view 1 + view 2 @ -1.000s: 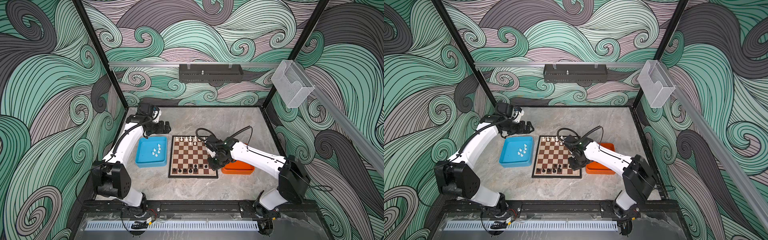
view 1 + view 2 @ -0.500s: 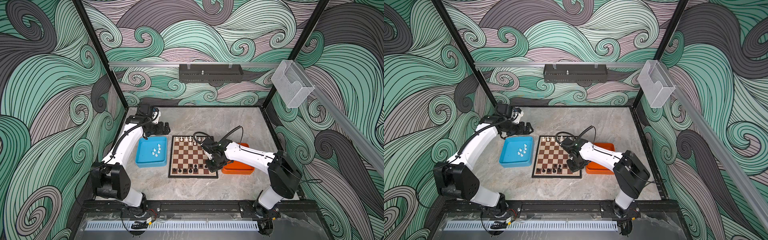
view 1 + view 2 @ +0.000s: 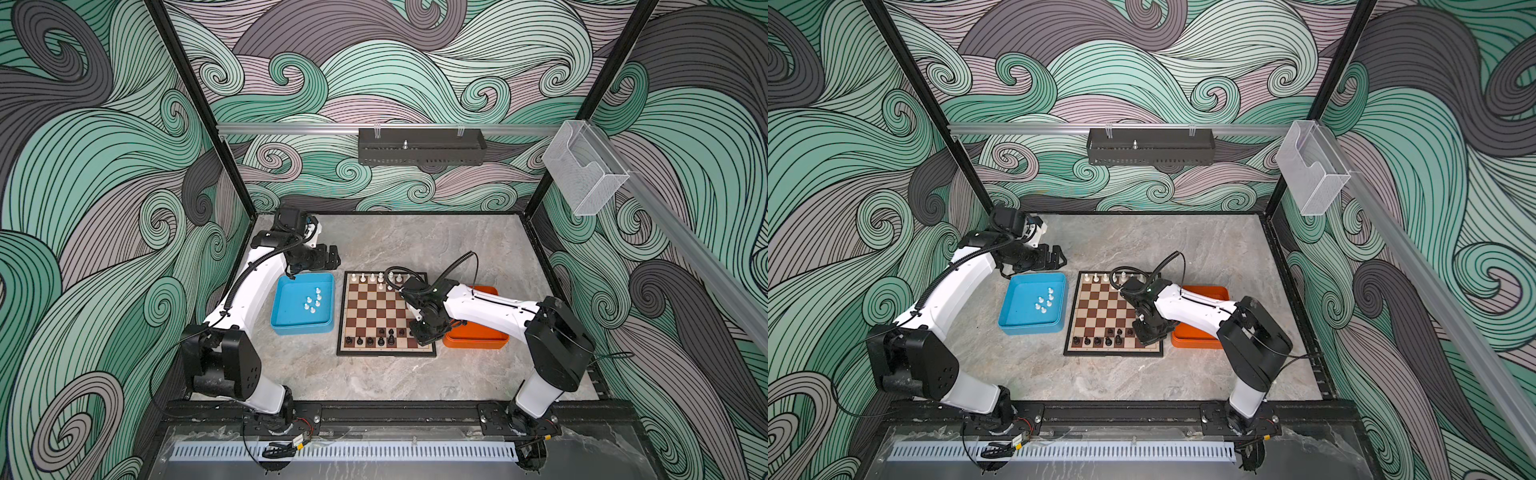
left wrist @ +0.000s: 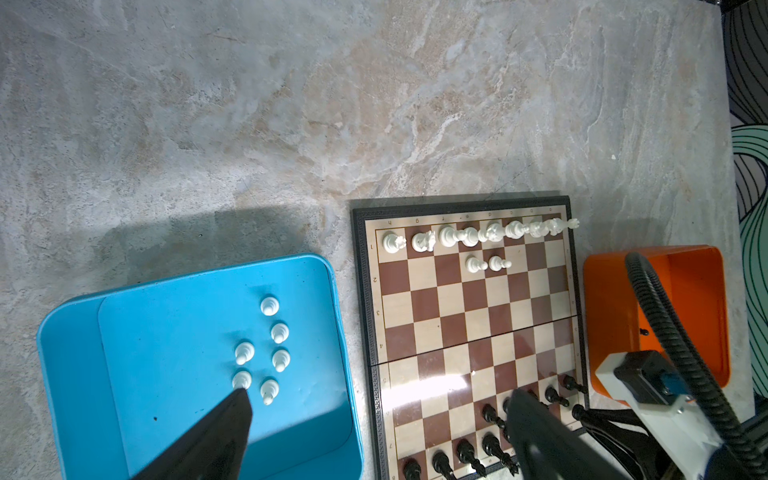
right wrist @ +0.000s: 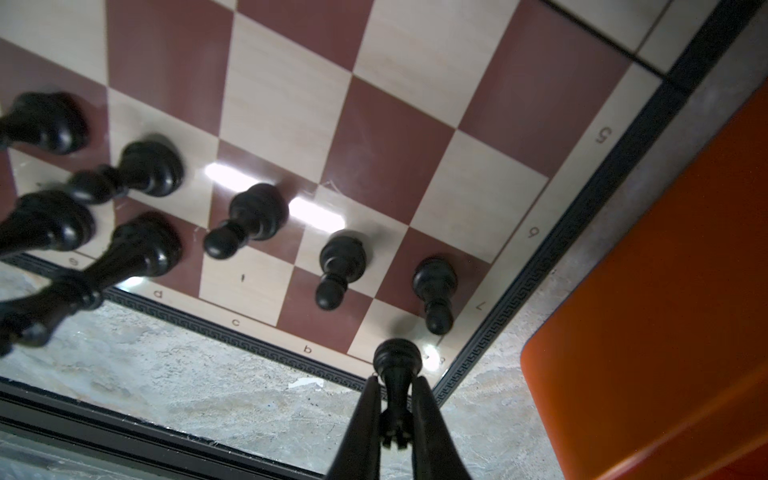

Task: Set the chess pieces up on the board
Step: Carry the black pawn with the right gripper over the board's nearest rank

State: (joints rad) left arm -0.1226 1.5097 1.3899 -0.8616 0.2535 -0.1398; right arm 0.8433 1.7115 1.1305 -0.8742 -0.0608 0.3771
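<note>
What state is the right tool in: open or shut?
Shut: in the right wrist view the right tool pinches a black piece by its stem, near a corner of the board.

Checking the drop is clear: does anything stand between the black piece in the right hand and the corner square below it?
Nothing visible does. The right hand grips the black piece at the bare corner square of the board; the nearest pawn stands on the next square, apart from it.
</note>
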